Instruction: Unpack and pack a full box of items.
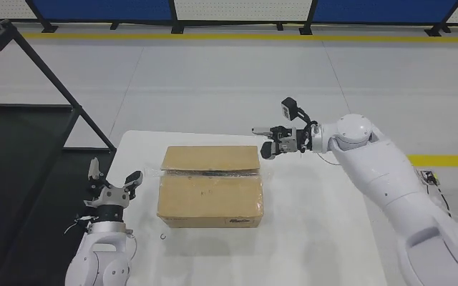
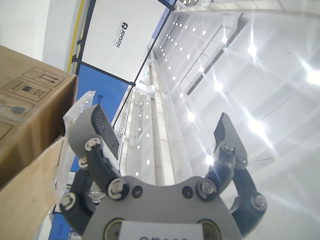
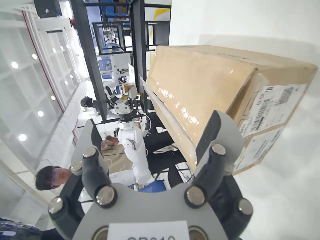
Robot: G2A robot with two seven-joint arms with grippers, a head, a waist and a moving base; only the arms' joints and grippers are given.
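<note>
A closed cardboard box lies in the middle of the white table, with clear tape along its top seam. My right gripper hangs open at the box's far right corner, just off the edge; in the right wrist view the box sits past one fingertip of that gripper. My left gripper stands open left of the box, pointing upward with nothing in it. In the left wrist view this gripper faces the ceiling, and a loose end of clear tape sticks out from the box beside one finger.
A black metal frame stands off the table's left side. A small dark ring-like bit lies on the table in front of the box. Bare tabletop stretches right of the box.
</note>
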